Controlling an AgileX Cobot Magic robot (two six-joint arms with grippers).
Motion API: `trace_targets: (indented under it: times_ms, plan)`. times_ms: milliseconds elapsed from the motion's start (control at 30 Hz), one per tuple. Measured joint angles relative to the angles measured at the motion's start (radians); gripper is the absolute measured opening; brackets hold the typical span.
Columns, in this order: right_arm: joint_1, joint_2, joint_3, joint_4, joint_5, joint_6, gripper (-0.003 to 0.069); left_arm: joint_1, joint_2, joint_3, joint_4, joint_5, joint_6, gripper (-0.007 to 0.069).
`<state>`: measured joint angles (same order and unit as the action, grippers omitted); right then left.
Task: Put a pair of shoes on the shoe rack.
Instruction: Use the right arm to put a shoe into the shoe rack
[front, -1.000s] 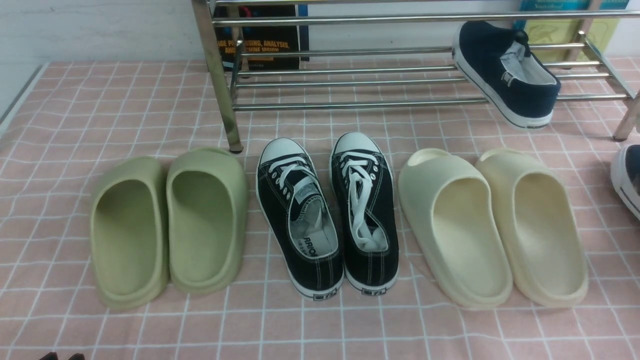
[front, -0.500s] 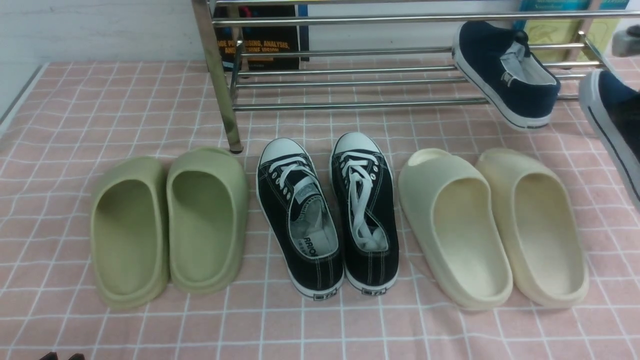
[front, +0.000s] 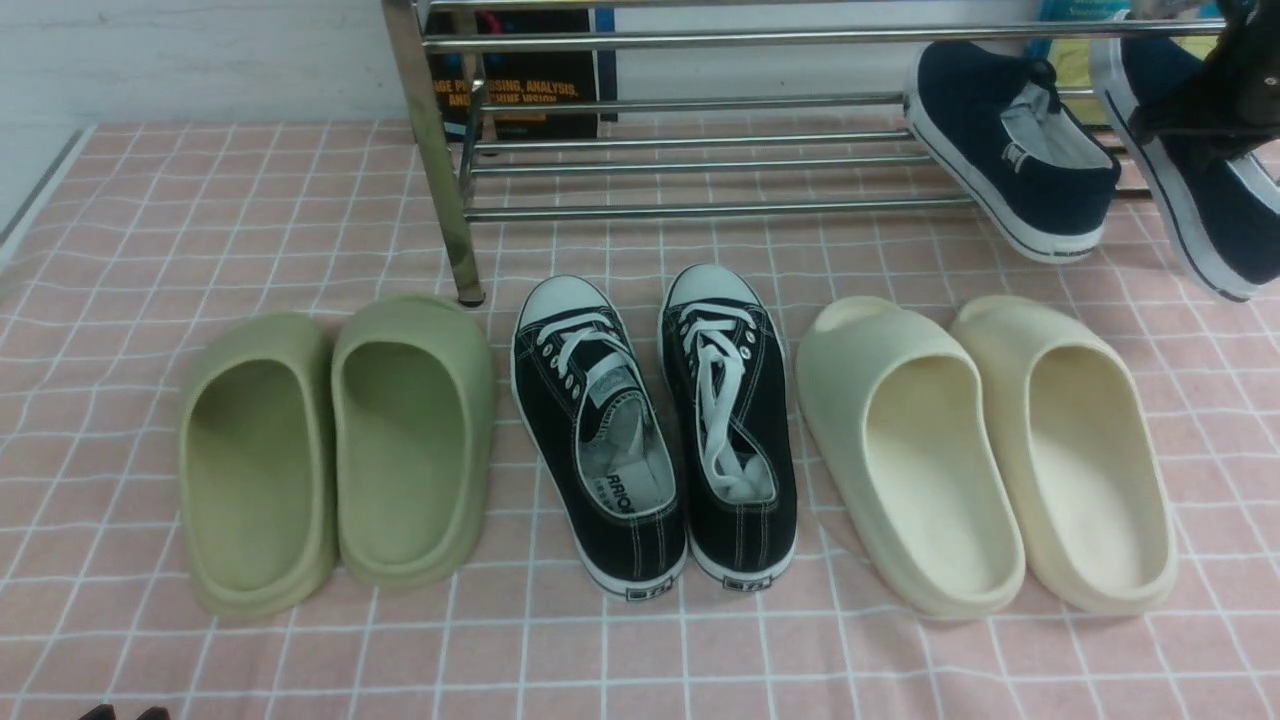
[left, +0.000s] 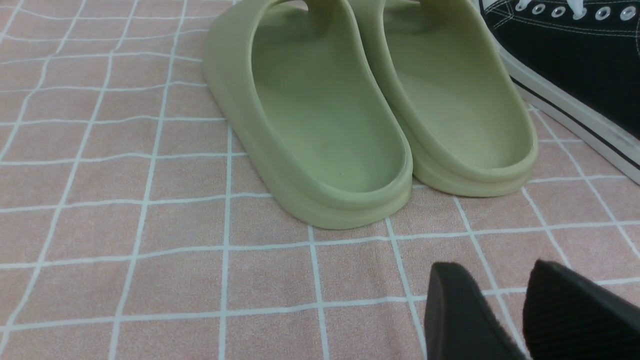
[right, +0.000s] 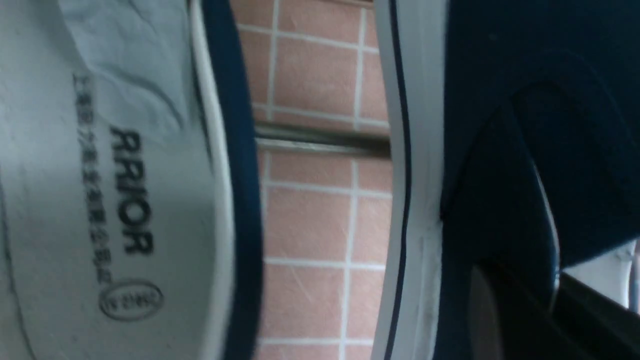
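One navy slip-on shoe (front: 1010, 140) lies tilted on the lower bars of the chrome shoe rack (front: 700, 150), at its right end. My right gripper (front: 1225, 95) is shut on the second navy shoe (front: 1190, 170) and holds it tilted in the air just right of the first, at rack height. In the right wrist view the held shoe (right: 500, 75) shows its white sole, with the racked shoe's grey insole (right: 100, 200) and a rack bar (right: 320, 142) beside it. My left gripper (left: 495, 295) is open and empty, low over the cloth near the green slides.
On the pink checked cloth (front: 700, 650) in front of the rack stand green slides (front: 340, 450), black lace-up sneakers (front: 650, 430) and cream slides (front: 985, 450). A dark book (front: 520, 80) leans behind the rack. The cloth's left edge meets a grey rim (front: 35, 200).
My right gripper has carried the second navy shoe from the cloth at the far right up and back to the rack, beside the first. The left arm has not moved.
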<state>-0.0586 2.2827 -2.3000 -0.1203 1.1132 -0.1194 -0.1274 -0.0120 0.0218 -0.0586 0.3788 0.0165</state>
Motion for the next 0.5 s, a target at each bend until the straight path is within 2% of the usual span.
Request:
trace_targets:
  times_ms: [267, 400, 500]
  plan:
    - [0.004, 0.046, -0.041, 0.028, -0.039, -0.006, 0.0029, 0.0, 0.0, 0.0, 0.0, 0.0, 0.0, 0.0237]
    - [0.004, 0.053, -0.041, 0.038, -0.046, -0.059, 0.0041, 0.0, 0.0, 0.0, 0.0, 0.0, 0.0, 0.0237]
    - [0.003, 0.052, -0.041, 0.062, -0.048, -0.117, 0.0087, 0.0, 0.0, 0.0, 0.0, 0.0, 0.0, 0.0237]
